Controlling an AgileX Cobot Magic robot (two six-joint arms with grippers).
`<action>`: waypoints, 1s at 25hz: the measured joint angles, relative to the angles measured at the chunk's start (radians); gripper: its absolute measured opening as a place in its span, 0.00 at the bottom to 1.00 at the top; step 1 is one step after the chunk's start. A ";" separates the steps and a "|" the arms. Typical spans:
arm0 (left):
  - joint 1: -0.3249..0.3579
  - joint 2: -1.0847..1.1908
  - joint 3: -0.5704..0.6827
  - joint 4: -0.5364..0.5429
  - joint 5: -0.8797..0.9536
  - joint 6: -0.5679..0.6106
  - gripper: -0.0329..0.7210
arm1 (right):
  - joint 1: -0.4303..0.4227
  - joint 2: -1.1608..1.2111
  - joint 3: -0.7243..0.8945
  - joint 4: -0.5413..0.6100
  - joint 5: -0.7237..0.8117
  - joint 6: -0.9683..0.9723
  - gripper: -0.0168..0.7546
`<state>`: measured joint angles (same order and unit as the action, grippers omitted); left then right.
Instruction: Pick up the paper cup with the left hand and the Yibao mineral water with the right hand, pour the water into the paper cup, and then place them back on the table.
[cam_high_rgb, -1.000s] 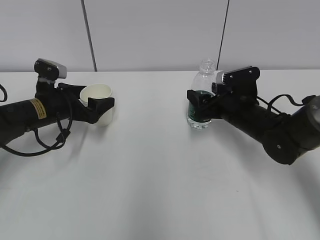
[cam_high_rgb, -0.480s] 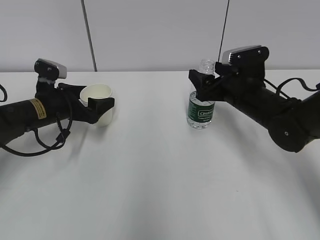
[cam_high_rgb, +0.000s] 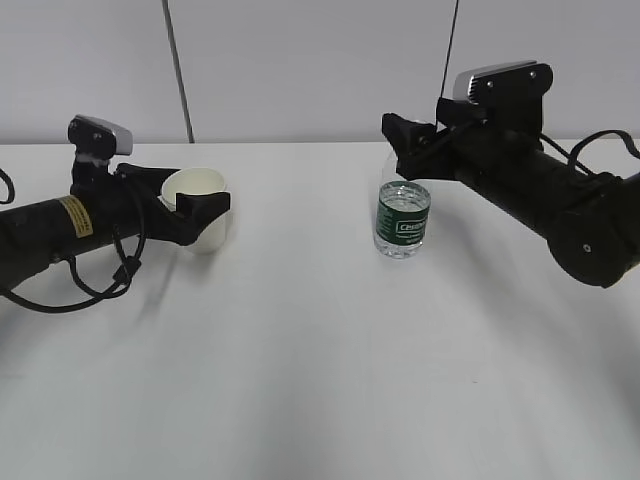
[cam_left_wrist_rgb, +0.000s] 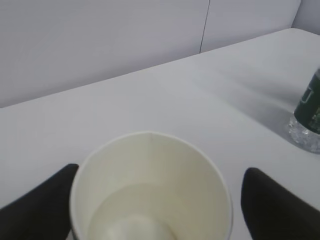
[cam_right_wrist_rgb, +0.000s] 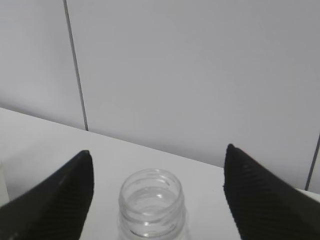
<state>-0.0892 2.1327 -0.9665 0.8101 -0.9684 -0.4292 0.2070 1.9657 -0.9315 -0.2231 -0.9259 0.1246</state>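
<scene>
- The left claw (cam_high_rgb: 200, 212) sits low over the worktop (cam_high_rgb: 300, 380), its fingers (cam_left_wrist_rgb: 35, 205) spread either side of the paper cup (cam_high_rgb: 196, 205); whether they touch its wall I cannot tell.
- The cup stands upright at the left.
- The Yibao mineral water (cam_high_rgb: 402, 218) stands upright right of centre, capless.
- The right claw (cam_high_rgb: 405, 135) hangs spread around the bottle's neck, holding nothing.
</scene>
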 joint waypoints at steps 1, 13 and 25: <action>0.000 0.000 0.000 0.000 -0.005 0.000 0.82 | 0.000 -0.001 0.000 0.000 0.002 0.000 0.80; 0.000 -0.023 0.000 0.000 -0.035 -0.010 0.82 | 0.000 -0.059 0.000 0.000 0.044 -0.015 0.79; 0.000 -0.099 0.001 0.001 -0.001 -0.030 0.82 | 0.000 -0.131 0.003 -0.002 0.098 -0.017 0.79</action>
<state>-0.0892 2.0336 -0.9656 0.8109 -0.9693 -0.4597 0.2070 1.8348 -0.9289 -0.2251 -0.8275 0.1075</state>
